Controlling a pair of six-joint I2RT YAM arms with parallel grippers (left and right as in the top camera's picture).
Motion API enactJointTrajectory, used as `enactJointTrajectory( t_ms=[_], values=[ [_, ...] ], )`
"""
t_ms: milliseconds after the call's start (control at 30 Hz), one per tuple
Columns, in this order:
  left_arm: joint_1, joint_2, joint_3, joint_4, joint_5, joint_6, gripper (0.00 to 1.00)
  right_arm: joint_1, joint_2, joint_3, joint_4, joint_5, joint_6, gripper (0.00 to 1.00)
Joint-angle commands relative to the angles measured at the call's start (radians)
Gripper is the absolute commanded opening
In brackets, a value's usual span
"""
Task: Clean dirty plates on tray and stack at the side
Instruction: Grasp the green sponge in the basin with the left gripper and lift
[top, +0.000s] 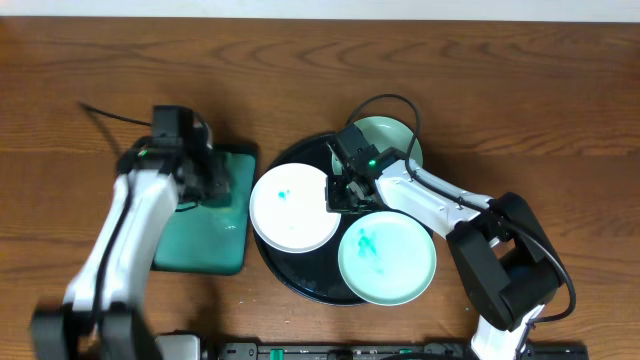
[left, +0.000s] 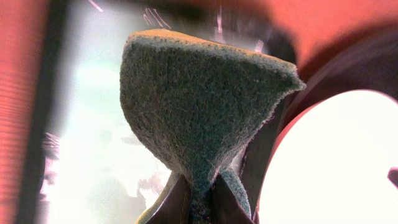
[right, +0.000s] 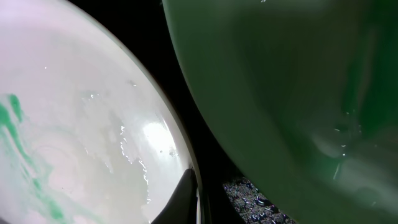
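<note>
So far, from overhead, nothing looks wiped or stacked: all three plates (top: 293, 207) sit on the tray (top: 300, 278) at the middle of the desk (top: 90, 50), two showing teal smears, the rear one half hidden. Left wrist: the left tool (left: 199, 198) pinches a sponge (left: 199, 106). Right wrist: the right tool (right: 191, 204), closed, is mostly cut off; whether it touches a rim is unclear.

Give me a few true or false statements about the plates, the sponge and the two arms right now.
1. The white plate and both mint-green plates sit on the black tray. True.
2. The white plate is clean. False: it has a teal smear.
3. The left arm has its jaws shut on the sponge. True.
4. The right arm reaches over the teal-green tray. False: its jaws are over the black tray, among the plates.
5. The front mint-green plate is smeared teal. True.
</note>
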Motion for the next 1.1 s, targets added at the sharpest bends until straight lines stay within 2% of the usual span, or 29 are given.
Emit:
enactJointTrajectory(
  t_ms=[0,333,567,667,800,933,1067],
  values=[
    [-0.002,-0.18,0.01,0.006,-0.152,-0.012,0.07,0.021,0.056,-0.01,-0.003,0.0,-0.001,0.01],
    [-0.002,-0.412,0.01,0.089,-0.204,0.041,0.07,0.021,0.056,-0.01,-0.003,-0.001,-0.009,0.01],
    [-0.002,-0.456,0.01,0.085,-0.211,0.056,0.08,0.021,0.056,-0.01,-0.003,0.0,-0.016,0.01],
    [-0.002,-0.443,0.009,0.073,-0.211,0.055,0.07,0.021,0.056,-0.01,-0.003,0.0,-0.016,0.01],
    [-0.001,-0.387,0.009,0.035,-0.211,-0.005,0.07,0.02,0.056,-0.01,-0.002,0.0,-0.016,0.01],
    [-0.001,-0.276,0.009,-0.06,-0.208,-0.158,0.07,0.02,0.056,-0.01,-0.002,0.0,-0.016,0.01],
    [-0.001,-0.145,0.009,-0.183,-0.091,-0.207,0.07,0.021,0.056,-0.01,-0.003,-0.001,-0.017,0.01]
  ],
)
